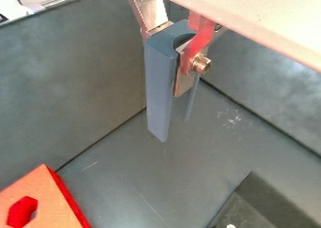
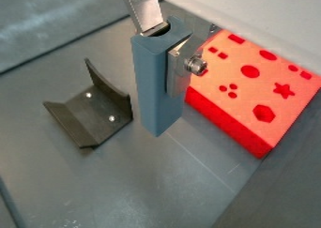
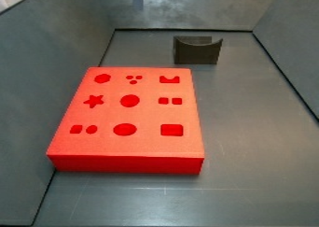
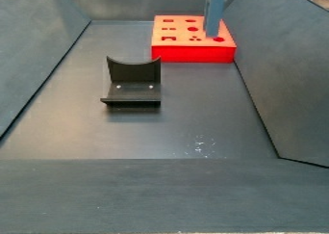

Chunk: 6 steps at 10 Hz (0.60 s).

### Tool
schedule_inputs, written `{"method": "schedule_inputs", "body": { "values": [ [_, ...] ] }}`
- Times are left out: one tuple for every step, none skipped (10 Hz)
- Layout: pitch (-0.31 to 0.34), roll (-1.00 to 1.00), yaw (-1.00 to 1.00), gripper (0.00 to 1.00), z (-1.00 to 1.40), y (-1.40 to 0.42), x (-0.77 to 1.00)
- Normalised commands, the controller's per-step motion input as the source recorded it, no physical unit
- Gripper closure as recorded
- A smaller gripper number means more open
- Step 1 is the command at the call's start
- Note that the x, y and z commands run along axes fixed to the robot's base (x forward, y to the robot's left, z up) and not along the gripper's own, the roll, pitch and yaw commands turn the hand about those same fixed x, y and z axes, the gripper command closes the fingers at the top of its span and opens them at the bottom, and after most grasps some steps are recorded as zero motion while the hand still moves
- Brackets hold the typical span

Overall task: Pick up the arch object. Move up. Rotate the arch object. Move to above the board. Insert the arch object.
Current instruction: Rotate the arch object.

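Observation:
My gripper (image 1: 172,49) is shut on the arch object (image 1: 160,91), a long blue-grey block with a curved notch in its upper end. The block hangs upright between the silver fingers in both wrist views, gripper (image 2: 163,46) clamped near the top of the arch object (image 2: 153,82). In a side view only the arch object (image 4: 215,12) shows, coming down from the frame's edge in line with the right part of the red board (image 4: 193,40). The board (image 3: 131,114) lies flat with its shape cutouts facing up. It also shows in the wrist views, board (image 2: 257,91), board (image 1: 32,199).
The dark fixture (image 4: 131,82) stands on the grey floor apart from the board, and shows again as the fixture (image 3: 197,49) and the fixture (image 2: 88,114). Grey walls (image 3: 286,72) enclose the floor on all sides.

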Motion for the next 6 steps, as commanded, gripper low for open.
{"method": "schedule_inputs", "body": {
  "values": [
    [-0.024, -0.04, -0.05, 1.0, -1.0, 0.0, 0.02],
    [-0.049, -0.04, -0.04, 1.0, -1.0, 0.0, 0.01],
    [-0.061, -0.04, -0.04, 1.0, -1.0, 0.0, 0.01],
    [-0.06, -0.04, -0.03, 1.0, -1.0, 0.01, 0.01],
    [-0.054, -0.03, -0.03, 1.0, -1.0, 0.01, 0.02],
    [-0.053, -0.03, -0.03, 1.0, -1.0, 0.01, 0.02]
  ]
}}
